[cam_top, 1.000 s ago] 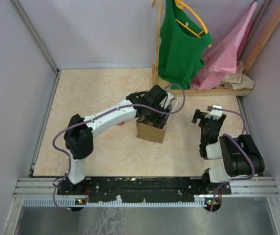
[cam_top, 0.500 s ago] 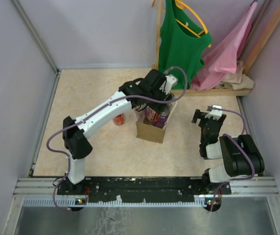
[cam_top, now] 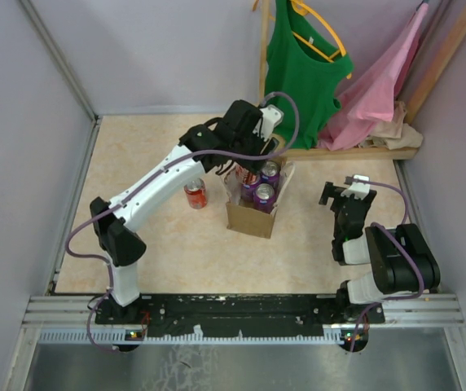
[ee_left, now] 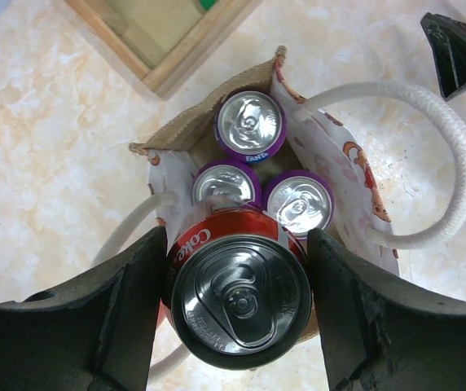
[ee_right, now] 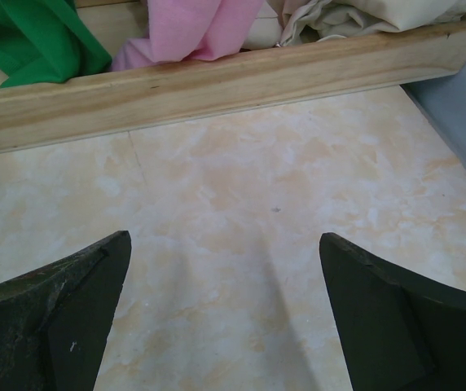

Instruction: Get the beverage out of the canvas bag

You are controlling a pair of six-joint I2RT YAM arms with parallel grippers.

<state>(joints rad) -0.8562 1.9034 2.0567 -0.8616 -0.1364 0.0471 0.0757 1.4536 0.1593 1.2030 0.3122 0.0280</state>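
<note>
The tan canvas bag (cam_top: 250, 218) stands upright at mid-table with white rope handles (ee_left: 455, 160). Three purple cans (ee_left: 250, 122) stand inside it. My left gripper (ee_left: 238, 303) hangs above the bag's mouth, shut on a red Coke can (ee_left: 241, 300) held upright by its sides and clear of the bag's rim (ee_left: 178, 132). In the top view the left gripper (cam_top: 246, 161) sits just behind the bag's opening. My right gripper (cam_top: 343, 190) rests low to the right of the bag; its jaws (ee_right: 225, 314) stand open over bare tabletop.
Another red can (cam_top: 195, 194) stands on the table left of the bag. A wooden rack (cam_top: 355, 151) with a green top (cam_top: 298, 73) and pink cloth (cam_top: 380, 81) fills the back right. Walls close in on both sides.
The left arm has risen out of the bag and drawn back-left with the Coke can. The purple cans and the red can on the table are now uncovered. The right arm is still.
</note>
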